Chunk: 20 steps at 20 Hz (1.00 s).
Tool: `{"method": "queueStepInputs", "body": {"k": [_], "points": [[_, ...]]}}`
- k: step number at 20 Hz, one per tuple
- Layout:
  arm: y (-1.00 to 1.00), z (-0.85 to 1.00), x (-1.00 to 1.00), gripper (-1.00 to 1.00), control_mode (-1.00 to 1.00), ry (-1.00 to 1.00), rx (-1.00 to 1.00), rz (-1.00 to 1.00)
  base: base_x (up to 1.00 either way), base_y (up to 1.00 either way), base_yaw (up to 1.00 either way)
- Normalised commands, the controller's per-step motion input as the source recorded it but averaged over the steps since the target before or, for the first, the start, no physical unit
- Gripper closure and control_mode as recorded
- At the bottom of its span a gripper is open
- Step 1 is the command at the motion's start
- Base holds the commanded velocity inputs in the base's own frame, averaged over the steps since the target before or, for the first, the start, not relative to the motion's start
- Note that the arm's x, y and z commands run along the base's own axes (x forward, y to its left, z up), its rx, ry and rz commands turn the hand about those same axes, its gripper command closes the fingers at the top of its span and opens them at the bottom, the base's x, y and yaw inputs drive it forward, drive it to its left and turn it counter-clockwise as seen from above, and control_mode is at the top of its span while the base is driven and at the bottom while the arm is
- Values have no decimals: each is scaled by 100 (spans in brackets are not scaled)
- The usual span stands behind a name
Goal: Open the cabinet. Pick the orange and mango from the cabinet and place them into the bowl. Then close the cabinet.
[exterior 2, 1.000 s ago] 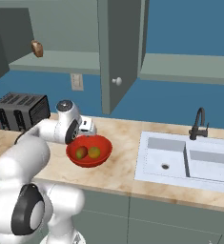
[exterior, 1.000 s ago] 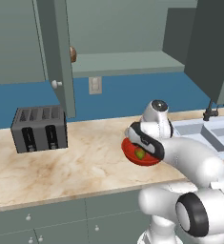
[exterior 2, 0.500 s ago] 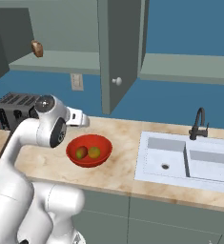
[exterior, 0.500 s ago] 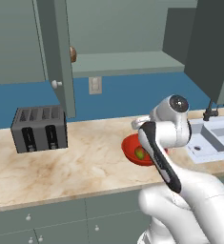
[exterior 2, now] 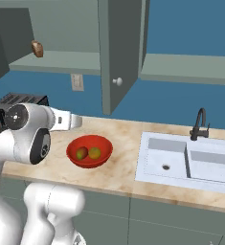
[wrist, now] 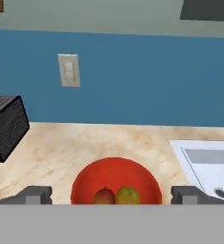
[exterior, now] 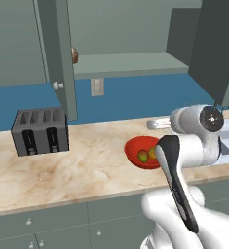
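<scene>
Closing the cabinet [exterior 2: 118,52] is the step in hand: orange [wrist: 128,195] and mango [wrist: 104,196] lie touching in the bowl [exterior 2: 89,151] on the tabletop [exterior: 82,165]. Gripper [wrist: 111,194] stands wide, empty. Both doors apparently open; push each flat.

Glossy red bowl [wrist: 116,172] (marbled beige counter [wrist: 56,147]), grey-green cabinet [exterior 2: 121,48].

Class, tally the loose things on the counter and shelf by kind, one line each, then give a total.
Fruit in the bowl: 2 (orange, mango)
Red bowl: 1
Toaster: 1
Brownish round item on the cabinet shelf: 1
Total: 5
</scene>
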Motion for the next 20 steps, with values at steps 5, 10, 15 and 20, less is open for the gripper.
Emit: {"method": "queueStepInputs", "body": {"k": [5,10,15,20], "points": [[-33,95,-66,-100,-100,-4,0,-3,0,0,0],[-48,70,-74,-100,-100,-1,0,0,0,0,0],[-61,55,-78,-100,-100,0,2,-4,0,0,0],[-62,45,-62,-100,-100,0,4,-10,0,0,0]]}}
